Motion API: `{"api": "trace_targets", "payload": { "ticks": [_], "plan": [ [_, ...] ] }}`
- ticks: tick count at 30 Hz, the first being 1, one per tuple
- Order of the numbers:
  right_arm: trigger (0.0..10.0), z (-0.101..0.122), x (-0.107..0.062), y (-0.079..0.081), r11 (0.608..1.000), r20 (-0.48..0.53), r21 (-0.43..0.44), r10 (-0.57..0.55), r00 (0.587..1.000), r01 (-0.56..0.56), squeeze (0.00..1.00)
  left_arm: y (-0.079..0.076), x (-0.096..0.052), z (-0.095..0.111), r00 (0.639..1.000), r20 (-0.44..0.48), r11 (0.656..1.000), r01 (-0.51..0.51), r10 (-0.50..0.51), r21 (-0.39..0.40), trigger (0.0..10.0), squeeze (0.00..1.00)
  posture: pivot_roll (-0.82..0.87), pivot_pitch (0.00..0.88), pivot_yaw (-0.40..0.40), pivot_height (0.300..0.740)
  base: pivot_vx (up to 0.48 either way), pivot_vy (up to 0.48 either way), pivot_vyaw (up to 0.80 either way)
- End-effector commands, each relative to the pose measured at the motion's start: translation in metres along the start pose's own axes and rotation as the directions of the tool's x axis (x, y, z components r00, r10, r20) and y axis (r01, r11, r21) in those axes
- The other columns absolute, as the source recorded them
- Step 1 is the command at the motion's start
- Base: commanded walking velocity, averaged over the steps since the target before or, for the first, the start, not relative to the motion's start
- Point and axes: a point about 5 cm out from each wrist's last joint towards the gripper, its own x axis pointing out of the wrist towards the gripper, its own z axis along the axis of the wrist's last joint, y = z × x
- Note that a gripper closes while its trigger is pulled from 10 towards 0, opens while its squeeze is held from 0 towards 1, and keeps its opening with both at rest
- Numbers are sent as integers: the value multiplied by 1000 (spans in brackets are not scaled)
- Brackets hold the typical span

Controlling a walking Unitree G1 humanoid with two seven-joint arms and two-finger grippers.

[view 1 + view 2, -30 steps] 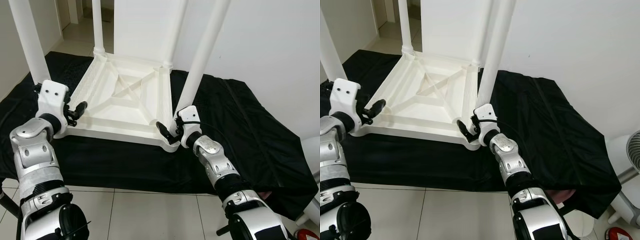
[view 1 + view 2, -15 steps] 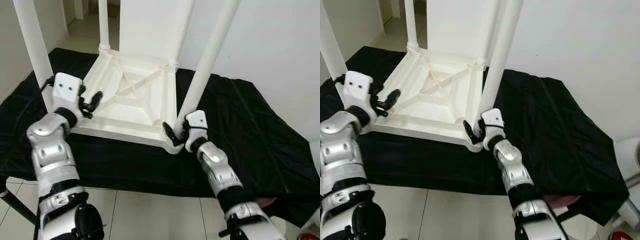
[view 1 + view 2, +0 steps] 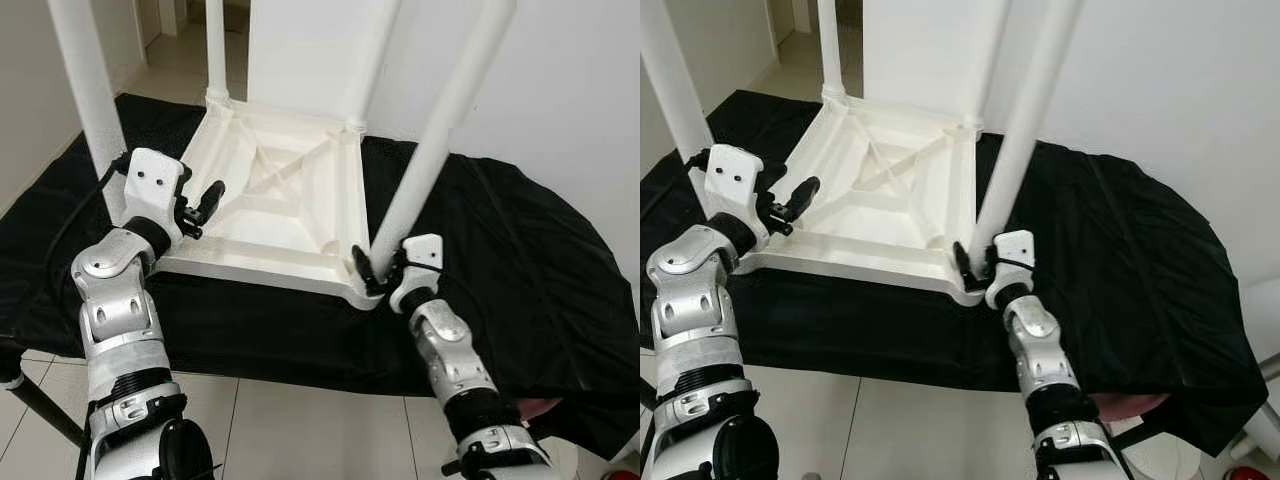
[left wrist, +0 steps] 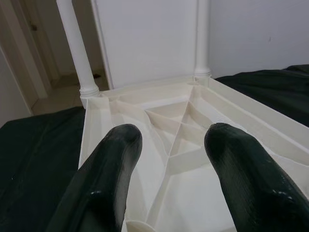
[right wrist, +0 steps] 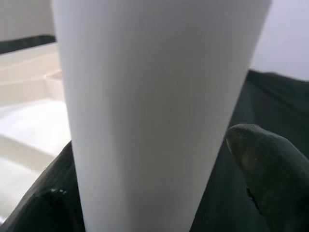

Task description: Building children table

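A white plastic children's table (image 3: 290, 200) lies upside down on a black cloth (image 3: 520, 250), its four round legs pointing up. My left gripper (image 3: 205, 205) is open at the near-left corner, beside the near-left leg (image 3: 90, 90). Its fingers (image 4: 111, 159) hover over the ribbed underside with nothing between them. My right gripper (image 3: 378, 268) is at the base of the near-right leg (image 3: 440, 130). It stands open with one finger on each side of that leg (image 5: 154, 96). One finger lies close along the leg; the other finger (image 5: 260, 159) stands a little off it.
The cloth covers a low platform whose front edge drops to a tiled floor (image 3: 300, 430). A white wall (image 3: 580, 80) rises behind on the right, and a doorway (image 3: 150, 30) opens at the back left. The two far legs (image 3: 215, 50) stand by the wall.
The whole picture shifted as the head moved. My left gripper has reached further in over the table's near-left corner. My right gripper stays at the near-right leg's base.
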Motion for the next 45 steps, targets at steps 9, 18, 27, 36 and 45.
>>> {"api": "trace_targets", "payload": {
  "ticks": [9, 18, 27, 36, 45],
  "plan": [
    [10000, 10, 1, -1, 1000, 34, 5, -26, 999, 26, 0, -23, -2, 5, 997, 60, 999, -42, 40, 20, 10000, 0, 69, 0, -150, 740, 0, 0, 0],
    [10000, 31, 9, 19, 995, 109, 20, -101, 989, 99, 0, -55, -10, 0, 952, 43, 953, 302, -303, 30, 10000, 0, 73, 0, -146, 740, 0, 0, 0],
    [10000, 50, 19, 27, 981, 131, 51, -193, 972, 188, 0, -75, -15, -14, 917, -23, 916, 400, -399, 27, 10000, 0, 75, 0, -139, 740, 0, 0, 0],
    [10000, 54, 13, 31, 970, 115, 81, -237, 965, 228, 0, -81, -17, -12, 918, -15, 918, 397, -397, 15, 10000, 0, 79, 0, -149, 740, 0, 0, 0],
    [10000, 68, 14, 29, 964, 130, 92, -261, 957, 251, 0, -82, -16, -11, 920, -17, 920, 391, -391, 17, 10000, 0, 77, 0, -154, 740, 0, 0, 0]
  ]
}}
